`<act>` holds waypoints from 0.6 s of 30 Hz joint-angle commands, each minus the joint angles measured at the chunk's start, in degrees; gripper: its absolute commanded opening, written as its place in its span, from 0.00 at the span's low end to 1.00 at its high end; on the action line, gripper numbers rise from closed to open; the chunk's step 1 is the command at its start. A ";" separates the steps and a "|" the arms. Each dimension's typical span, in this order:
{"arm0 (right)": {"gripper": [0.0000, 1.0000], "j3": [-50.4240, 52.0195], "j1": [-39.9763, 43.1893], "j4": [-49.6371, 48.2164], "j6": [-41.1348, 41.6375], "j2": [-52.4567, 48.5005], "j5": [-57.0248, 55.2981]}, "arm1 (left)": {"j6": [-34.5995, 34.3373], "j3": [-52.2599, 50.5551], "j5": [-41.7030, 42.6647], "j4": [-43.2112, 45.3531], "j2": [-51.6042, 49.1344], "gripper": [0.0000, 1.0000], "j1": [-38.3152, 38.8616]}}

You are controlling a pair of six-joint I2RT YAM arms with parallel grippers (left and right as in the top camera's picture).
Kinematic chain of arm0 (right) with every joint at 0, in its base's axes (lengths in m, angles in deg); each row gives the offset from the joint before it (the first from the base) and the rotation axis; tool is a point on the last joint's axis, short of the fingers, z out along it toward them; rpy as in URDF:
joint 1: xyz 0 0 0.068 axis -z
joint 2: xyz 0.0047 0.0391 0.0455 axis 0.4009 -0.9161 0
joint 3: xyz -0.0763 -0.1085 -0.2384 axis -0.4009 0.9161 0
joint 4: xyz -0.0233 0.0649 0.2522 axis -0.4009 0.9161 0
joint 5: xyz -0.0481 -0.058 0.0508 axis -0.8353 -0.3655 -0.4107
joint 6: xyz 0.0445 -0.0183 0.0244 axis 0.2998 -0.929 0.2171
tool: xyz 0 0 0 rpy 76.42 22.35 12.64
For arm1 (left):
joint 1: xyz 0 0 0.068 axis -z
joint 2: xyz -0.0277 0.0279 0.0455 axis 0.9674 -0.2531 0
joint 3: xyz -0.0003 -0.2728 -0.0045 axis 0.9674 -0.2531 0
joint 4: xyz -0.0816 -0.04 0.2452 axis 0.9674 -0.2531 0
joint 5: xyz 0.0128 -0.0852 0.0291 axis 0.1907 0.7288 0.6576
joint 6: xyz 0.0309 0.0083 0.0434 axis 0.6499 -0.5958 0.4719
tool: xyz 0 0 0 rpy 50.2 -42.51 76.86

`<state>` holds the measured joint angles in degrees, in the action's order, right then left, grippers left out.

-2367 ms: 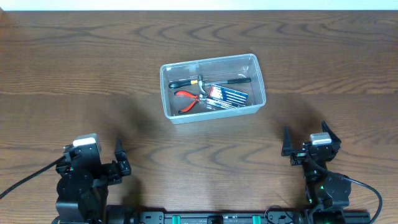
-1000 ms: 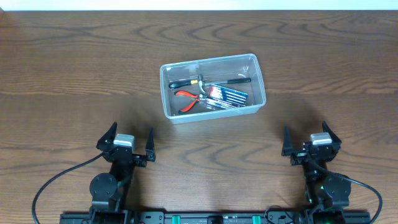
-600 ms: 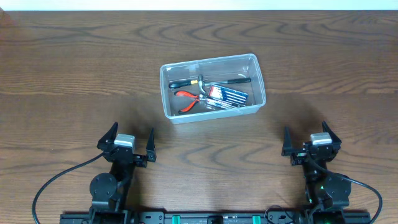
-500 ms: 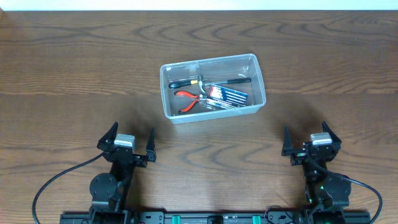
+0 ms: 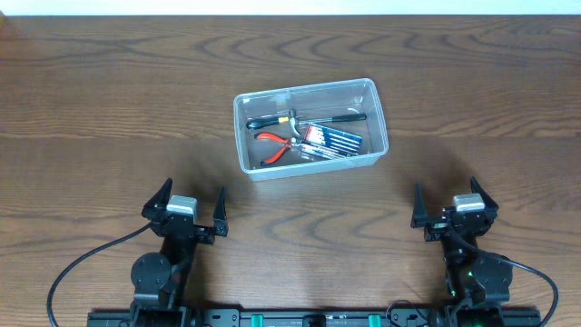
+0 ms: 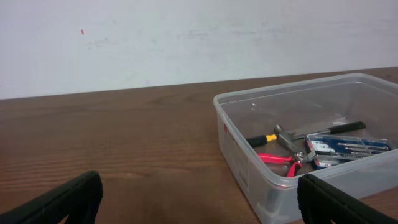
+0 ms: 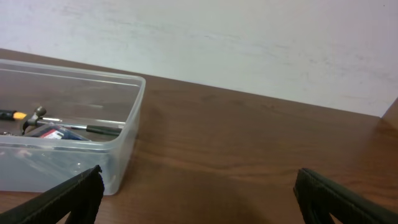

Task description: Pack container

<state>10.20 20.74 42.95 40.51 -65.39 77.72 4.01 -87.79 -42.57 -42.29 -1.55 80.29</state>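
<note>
The clear plastic container (image 5: 373, 94) stands mid-table, holding red-handled pliers (image 5: 275, 145), a small hammer with a black and yellow handle (image 5: 272, 119), a black-handled tool (image 5: 340, 117) and a blue packet (image 5: 332, 140). It also shows in the left wrist view (image 6: 242, 163) and the right wrist view (image 7: 127, 146). My left gripper (image 5: 189, 197) is open and empty near the front edge, well short of the container. My right gripper (image 5: 447, 194) is open and empty at the front right.
A white wall (image 6: 186, 37) runs behind the table's far edge. Bare wooden tabletop (image 5: 109, 109) lies all around the container.
The left arm swung from the far front left to its spot nearer the middle, fingers spread. For the last second nothing has moved. The right arm stayed still.
</note>
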 commanded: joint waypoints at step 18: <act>0.99 0.09 -0.09 0.31 1.05 0.52 -0.39 | -0.70 -0.85 1.88 -2.12 0.35 0.98 0.17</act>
<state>10.20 20.72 42.95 40.51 -65.39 77.72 3.99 -87.79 -42.57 -42.29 -1.55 80.29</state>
